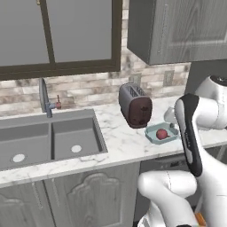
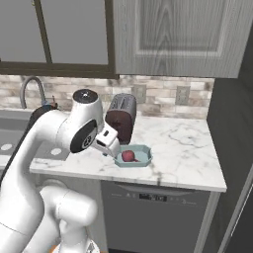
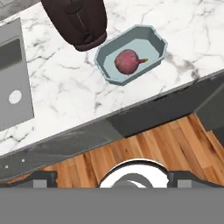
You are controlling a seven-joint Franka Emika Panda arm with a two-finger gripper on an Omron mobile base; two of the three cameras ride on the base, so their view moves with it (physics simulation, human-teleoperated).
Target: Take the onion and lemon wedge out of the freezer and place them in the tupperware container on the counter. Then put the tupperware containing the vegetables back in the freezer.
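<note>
The worktop point(image 3: 65, 87) carries the toaster point(image 3: 81, 22) and, just beside it near the front edge, the tupperware container point(image 3: 151, 37). The onion point(image 3: 127, 61) rests inside, ready for transfer. The end effector point(image 2: 109, 142), released and empty, hangs beside the container.

dark red onion point(image 3: 127, 61) in pale teal tupperware container point(image 3: 154, 37) on grey-veined white counter point(image 3: 65, 83).

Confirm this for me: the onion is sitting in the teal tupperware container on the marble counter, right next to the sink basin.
Not quite. The onion does sit in the tupperware container on the counter, but the container is next to the dark red toaster, not the sink. The left base view shows the toaster standing between the two.
</note>
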